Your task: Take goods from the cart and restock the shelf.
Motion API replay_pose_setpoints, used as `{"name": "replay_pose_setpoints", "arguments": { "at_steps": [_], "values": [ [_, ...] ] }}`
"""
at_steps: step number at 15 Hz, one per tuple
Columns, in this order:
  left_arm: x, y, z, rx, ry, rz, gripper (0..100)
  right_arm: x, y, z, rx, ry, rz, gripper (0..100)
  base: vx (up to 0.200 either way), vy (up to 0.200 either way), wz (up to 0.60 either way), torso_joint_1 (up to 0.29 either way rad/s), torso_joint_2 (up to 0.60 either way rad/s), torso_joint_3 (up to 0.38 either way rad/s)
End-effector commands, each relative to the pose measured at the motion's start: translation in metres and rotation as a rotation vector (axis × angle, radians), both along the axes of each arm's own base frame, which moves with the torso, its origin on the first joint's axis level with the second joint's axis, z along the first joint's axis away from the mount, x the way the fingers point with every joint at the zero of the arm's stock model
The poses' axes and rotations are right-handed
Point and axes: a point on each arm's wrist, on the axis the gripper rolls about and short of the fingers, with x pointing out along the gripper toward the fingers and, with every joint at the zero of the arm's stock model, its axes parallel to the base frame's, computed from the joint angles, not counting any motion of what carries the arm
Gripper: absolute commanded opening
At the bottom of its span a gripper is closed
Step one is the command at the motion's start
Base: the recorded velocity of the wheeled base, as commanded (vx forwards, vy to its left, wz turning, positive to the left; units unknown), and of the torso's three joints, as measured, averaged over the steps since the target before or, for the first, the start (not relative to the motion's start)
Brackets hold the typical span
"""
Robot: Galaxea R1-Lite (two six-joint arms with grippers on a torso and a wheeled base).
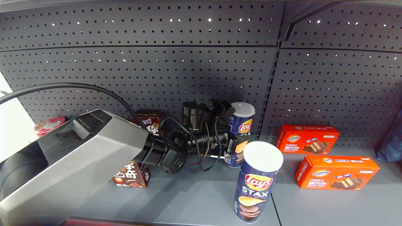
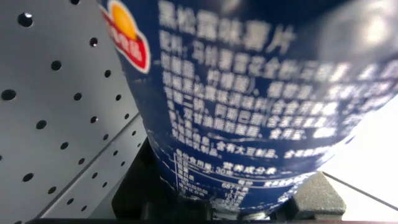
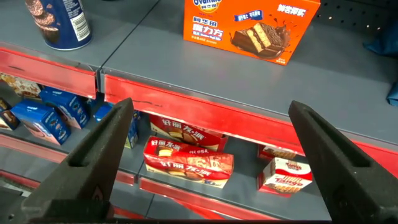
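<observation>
At centre of the head view, close to the perforated back panel (image 1: 188,72), a rear chip can (image 1: 244,124) is standing upright on the grey shelf (image 1: 194,194), its white lid facing up. The left gripper (image 1: 230,130) is clenching this can from the side, with the left arm stretching in from the lower left of the frame. The left wrist view is showing the can's blue printed wall sitting close between the dark pads (image 2: 317,196). By my reading, the can is going deep at the back so that a row can form in front of it.

A front chip can (image 1: 258,183) of the same kind is standing lower in the frame, slightly to the right and near the shelf's front, apart from the held one. Two orange boxes (image 1: 336,172) are standing on their long edges at right, one behind the other. Two brown boxes (image 1: 132,175) are sitting at left, partly hidden by the arm, and a red-lidded cup (image 1: 48,124) is showing at far left.

The right gripper (image 3: 214,168) is hanging released and empty, fingers spread wide, in front of the red shelf edge (image 3: 186,99). It is probably waiting clear of the placing arm.
</observation>
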Motion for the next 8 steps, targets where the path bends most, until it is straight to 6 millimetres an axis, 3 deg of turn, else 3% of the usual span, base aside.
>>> {"name": "replay_pose_setpoints", "arguments": {
  "at_steps": [1,7,8],
  "values": [
    [-0.0003,-0.0007,-0.0001,0.000,-0.001,-0.002,0,0.0002,0.0000,0.0001,0.000,0.003,0.001,100,0.000,0.000,0.00,0.000,0.00,0.000],
    [0.0008,-0.0006,-0.0026,0.003,0.003,0.000,0,0.0002,0.0000,0.0001,-0.002,0.002,0.002,100,0.000,0.000,0.00,0.000,0.00,0.000],
    [0.0010,-0.0007,-0.0033,0.004,0.003,-0.001,100,0.0003,0.0000,0.0003,-0.002,0.001,0.002,100,0.000,0.000,0.00,0.000,0.00,0.000]
  ]
}}
